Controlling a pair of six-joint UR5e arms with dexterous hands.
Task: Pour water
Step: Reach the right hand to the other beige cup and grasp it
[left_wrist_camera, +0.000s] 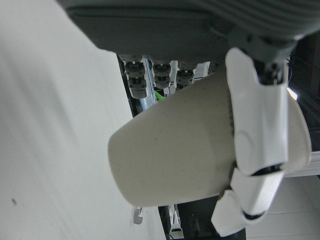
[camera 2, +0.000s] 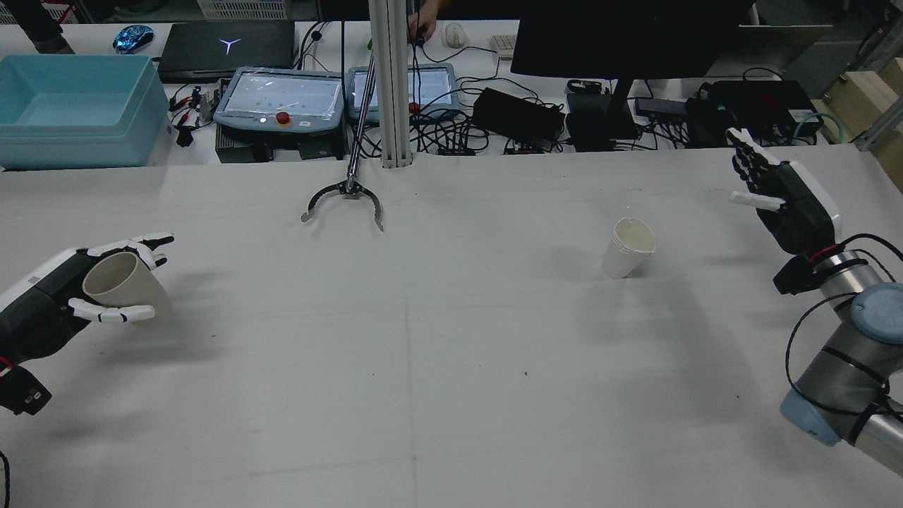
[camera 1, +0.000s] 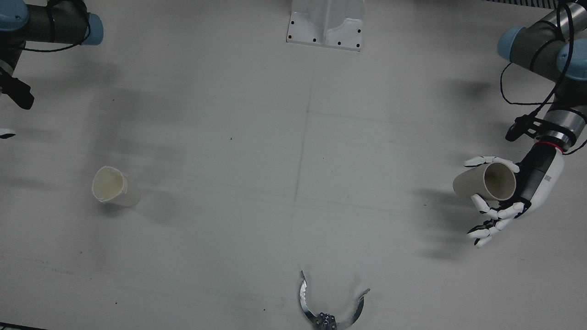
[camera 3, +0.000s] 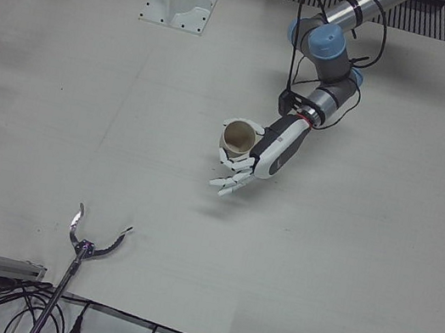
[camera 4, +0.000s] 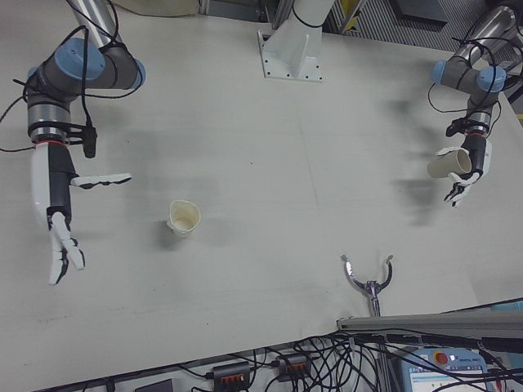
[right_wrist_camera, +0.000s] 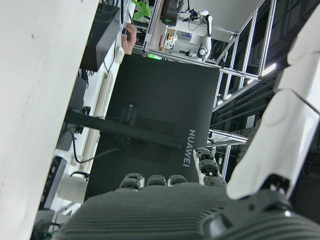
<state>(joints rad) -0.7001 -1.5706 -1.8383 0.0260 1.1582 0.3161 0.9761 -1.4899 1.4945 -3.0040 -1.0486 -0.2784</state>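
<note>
My left hand (camera 2: 49,310) is shut on a beige paper cup (camera 2: 125,282) at the table's left side in the rear view. The cup is tilted, mouth toward the palm, and lifted off the table. In the front view the same hand (camera 1: 534,188) and cup (camera 1: 484,182) sit at the right edge. The left hand view shows a finger (left_wrist_camera: 257,135) pressed across the cup's wall (left_wrist_camera: 175,160). A second white paper cup (camera 1: 113,187) (camera 2: 628,248) stands upright on the table's right half. My right hand (camera 2: 779,201) (camera 4: 53,200) is raised beyond it, open and holding nothing.
A silver claw-shaped tool (camera 1: 328,311) (camera 2: 343,199) lies at the middle of the table's far edge. A white pedestal (camera 1: 326,25) stands between the arms. Beyond the table are a blue bin (camera 2: 70,106), teach pendants, cables and a monitor.
</note>
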